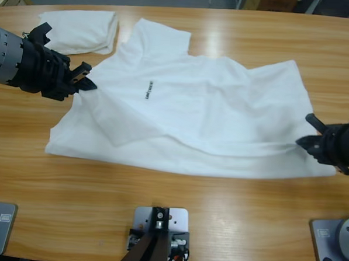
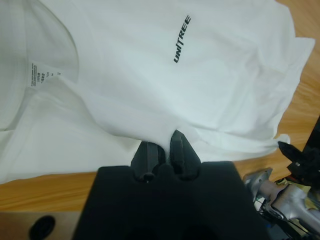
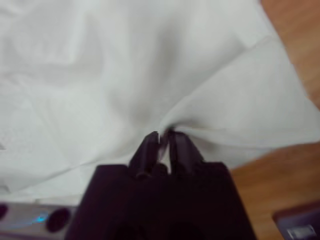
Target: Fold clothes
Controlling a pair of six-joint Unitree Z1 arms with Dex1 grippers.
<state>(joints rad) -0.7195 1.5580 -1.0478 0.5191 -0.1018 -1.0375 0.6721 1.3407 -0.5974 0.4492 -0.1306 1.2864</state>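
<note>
A white T-shirt (image 1: 205, 103) with small dark chest lettering (image 1: 148, 90) lies spread and rumpled across the table's middle. My left gripper (image 1: 86, 82) is at its left edge, shut on a pinch of the cloth; the left wrist view shows the fabric (image 2: 150, 75) gathered between the jaws of my left gripper (image 2: 165, 142), with the lettering (image 2: 182, 39) beyond. My right gripper (image 1: 305, 143) is at the shirt's right hem, shut on the cloth, which puckers at the jaws of my right gripper (image 3: 162, 137). A fold of fabric lies doubled over near the left side.
A second white T-shirt (image 1: 80, 29), folded, lies at the table's back left, just behind the left arm. Bare wooden table (image 1: 228, 215) runs along the front edge and the back right.
</note>
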